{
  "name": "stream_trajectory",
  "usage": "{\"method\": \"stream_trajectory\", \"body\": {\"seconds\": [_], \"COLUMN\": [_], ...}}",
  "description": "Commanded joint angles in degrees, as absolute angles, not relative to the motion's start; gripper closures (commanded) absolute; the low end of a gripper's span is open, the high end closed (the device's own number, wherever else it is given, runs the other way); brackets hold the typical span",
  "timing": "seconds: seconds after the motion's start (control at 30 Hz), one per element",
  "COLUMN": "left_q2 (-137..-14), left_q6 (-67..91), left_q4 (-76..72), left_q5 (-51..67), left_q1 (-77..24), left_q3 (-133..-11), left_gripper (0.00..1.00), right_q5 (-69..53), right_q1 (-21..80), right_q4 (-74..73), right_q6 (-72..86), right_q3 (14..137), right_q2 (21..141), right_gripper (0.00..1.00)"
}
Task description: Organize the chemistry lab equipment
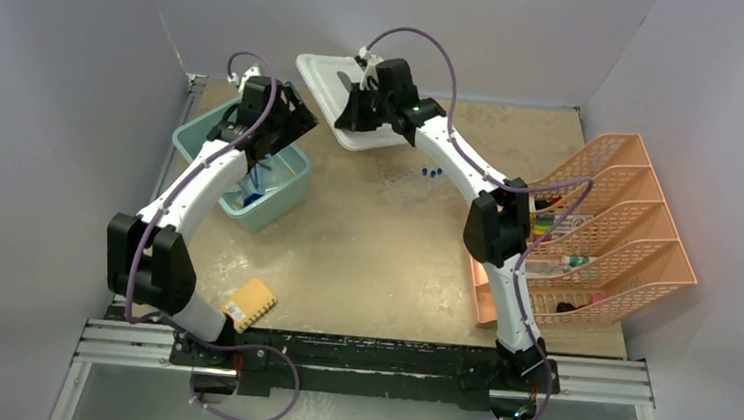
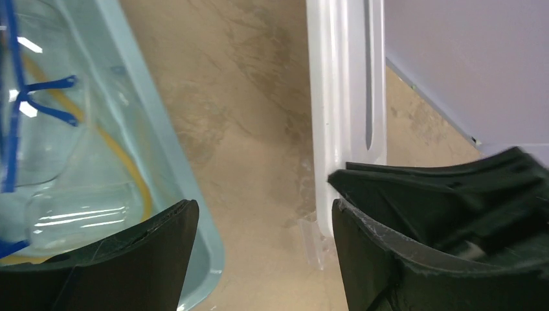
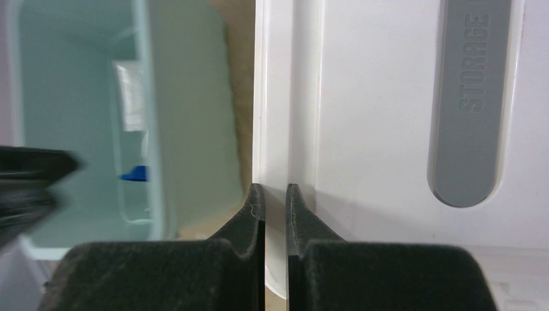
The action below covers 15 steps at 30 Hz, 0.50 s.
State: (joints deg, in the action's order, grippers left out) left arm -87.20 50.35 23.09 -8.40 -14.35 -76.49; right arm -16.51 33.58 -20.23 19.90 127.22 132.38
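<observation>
Item 1, right end effector (image 3: 275,202): the 2 fingers are pinched narrow on the left rim of the white lid (image 3: 382,129), 1 finger on each face of the rim, so it is holding the lid. Item 2, left end effector (image 2: 262,217): fingers wide apart and holding nothing, hanging over the bare strip of worktop (image 1: 374,260) between the teal bin (image 2: 162,129) and the lid's edge. Item 3, bin contents as I see them from the left wrist: blue-rimmed safety glasses (image 2: 39,91), tan tubing (image 2: 126,162) and 1 clear test tube (image 2: 78,217). Item 4, loose on the worktop near the centre and well apart from the bin: the clear rack (image 1: 402,182) with small blue caps (image 1: 432,172) just beside it. Item 5, not for sorting: the peach organiser (image 1: 610,189) at the right and the yellow spiral notebook near the left arm's base. My reading is that the step in hand is handling the lid, with the rack not yet put away. To do it well I would keep the pinch deep on the rim so the wide panel cannot pivot, move slowly and level, keep its far corner off the back wall, and hold the left arm clear of the path unless it takes the opposite edge. The lid is off the worktop.
</observation>
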Motion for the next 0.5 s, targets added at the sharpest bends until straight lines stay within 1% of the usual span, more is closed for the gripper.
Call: {"method": "stream_trajectory", "body": {"seconds": [0.0,0.13,0.27,0.4,0.47], "left_q2": [-90.45,-91.79,-90.44,-86.67,-85.46], "left_q6": [49.96,50.35,50.39,50.79,50.97], "left_q4": [14.91,9.62,5.31,4.39,4.01], "left_q5": [1.94,4.62,4.01,-2.15,-4.15], "left_q1": [-13.35,-12.93,-12.53,-12.48,-12.35], "left_q3": [-79.38,-79.49,-77.79,-75.1,-73.66], "left_gripper": [0.25,0.24,0.24,0.29,0.29], "right_q5": [-23.91,-26.03,-27.49,-28.29,-28.94], "right_q1": [33.49,33.4,33.4,33.44,33.4], "right_q4": [-13.21,-11.94,-10.45,-10.3,-9.89], "right_q6": [23.26,24.29,25.28,25.69,26.02], "right_q3": [126.39,124.93,123.32,122.83,122.43], "right_q2": [126.87,125.63,124.38,124.04,123.74], "right_gripper": [1.0,1.0,1.0,1.0,1.0]}}
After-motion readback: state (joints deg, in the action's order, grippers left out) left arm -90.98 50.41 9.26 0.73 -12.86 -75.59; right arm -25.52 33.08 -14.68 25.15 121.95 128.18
